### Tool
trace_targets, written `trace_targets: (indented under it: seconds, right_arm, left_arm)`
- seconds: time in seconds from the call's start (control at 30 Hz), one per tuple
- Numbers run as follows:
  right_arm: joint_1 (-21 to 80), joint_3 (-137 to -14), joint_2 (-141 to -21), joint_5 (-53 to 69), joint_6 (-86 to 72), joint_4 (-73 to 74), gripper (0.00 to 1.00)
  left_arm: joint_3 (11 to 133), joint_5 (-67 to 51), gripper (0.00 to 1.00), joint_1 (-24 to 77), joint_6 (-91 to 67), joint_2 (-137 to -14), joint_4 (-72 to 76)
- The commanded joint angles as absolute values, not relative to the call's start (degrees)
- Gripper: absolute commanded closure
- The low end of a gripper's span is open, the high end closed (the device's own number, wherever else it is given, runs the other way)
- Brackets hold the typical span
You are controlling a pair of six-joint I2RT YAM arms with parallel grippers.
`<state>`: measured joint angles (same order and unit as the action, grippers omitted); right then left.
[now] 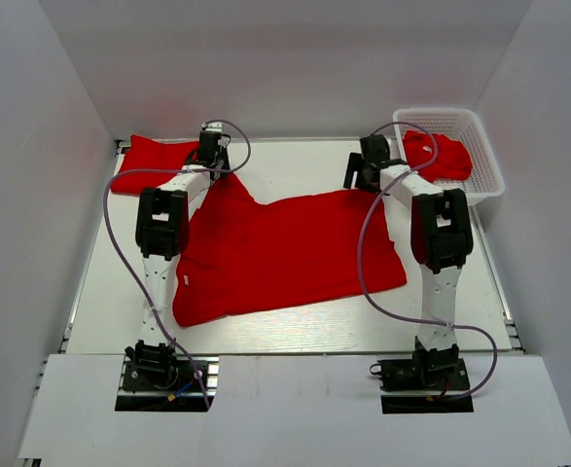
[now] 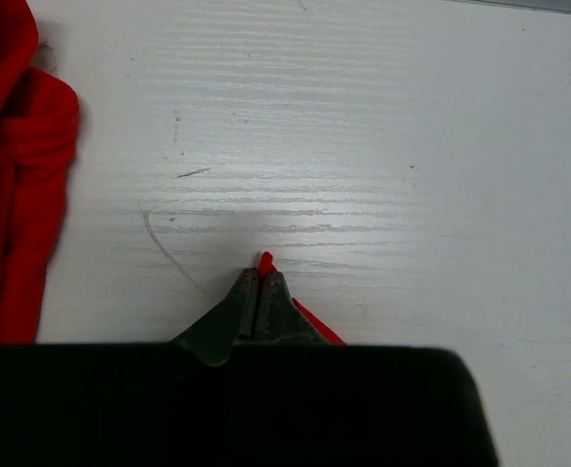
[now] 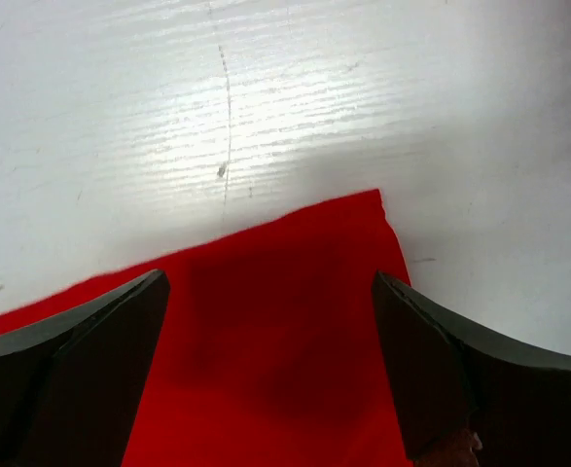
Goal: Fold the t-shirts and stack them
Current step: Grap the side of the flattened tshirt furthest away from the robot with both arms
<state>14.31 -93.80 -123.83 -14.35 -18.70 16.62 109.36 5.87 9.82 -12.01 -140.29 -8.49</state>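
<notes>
Two-finger left tool (image 2: 259, 279): you are clamping the t-shirt (image 1: 285, 253) corner.
Right tool (image 3: 268, 284): it is hanging apart above the same t-shirt.

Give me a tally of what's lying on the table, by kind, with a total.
White mesh basket: 1
Red t-shirts: 3 (spread t-shirt, folded t-shirt far left, basket t-shirt)
Total: 4

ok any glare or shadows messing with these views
Right wrist: a bright glare patch on the table, and a dark shadow on the t-shirt under the right gripper. Left wrist: milder sheen on the table; the left gripper housing is featureless black. Top external: even, soft light, faint shadows.
</notes>
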Motion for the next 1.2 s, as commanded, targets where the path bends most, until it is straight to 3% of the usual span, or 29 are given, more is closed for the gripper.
trace_targets:
  seconds: [0.0, 0.2, 0.33, 0.43, 0.47, 0.53, 0.57, 0.63, 0.77, 0.97, 1.17]
  right_arm:
    - [15.82, -99.12, -126.03, -23.1, -19.6, 15.02, 0.1]
    - [16.61, -101.51, -130.6, -32.07, -19.95, 17.4, 0.1]
    - [16.35, -100.47, -131.4, -31.38, -21.71, 18.81, 0.1]
    - [16.52, -99.58, -131.48, -31.03, -22.84, 19.6, 0.31]
    - [16.7, -99.49, -131.4, -30.68, -22.85, 19.6, 0.47]
    - [16.52, -98.88, -131.22, -30.33, -23.2, 19.16, 0.64]
    - [16.61, -98.79, -131.13, -29.63, -22.86, 18.9, 0.81]
    - [16.7, -99.05, -130.78, -29.01, -22.33, 18.28, 0.98]
    - [16.44, -98.7, -128.76, -28.21, -20.92, 15.13, 1.0]
    - [16.35, -88.16, -117.79, -28.04, -18.02, 7.22, 1.0]
    - [16.26, -82.53, -113.47, -25.23, -15.91, 5.36, 1.0]
  left_arm:
    - [108.37, 4.31, 1.0, 9.76, -11.07, -135.7, -9.67]
    - [106.7, 4.31, 1.0, 9.76, -11.07, -134.65, -8.61]
    - [106.7, 4.31, 1.0, 9.76, -11.07, -134.12, -8.61]
    - [106.7, 4.31, 1.0, 9.76, -11.07, -133.59, -8.61]
    - [106.7, 4.31, 1.0, 9.76, -11.07, -133.59, -8.61]
    - [106.17, 3.7, 1.0, 9.76, -11.07, -132.46, -8.61]
    - [106.17, 3.69, 1.0, 9.76, -11.07, -132.45, -8.61]
    - [104.77, 3.69, 1.0, 9.76, -11.07, -130.09, -8.09]
    - [99.33, 2.46, 1.0, 9.76, -11.07, -123.52, -6.59]
    - [83.61, 3.08, 1.0, 10.46, -11.69, -109.53, -3.08]
    - [65.15, -5.88, 1.0, 10.99, -15.73, -96.17, -2.01]
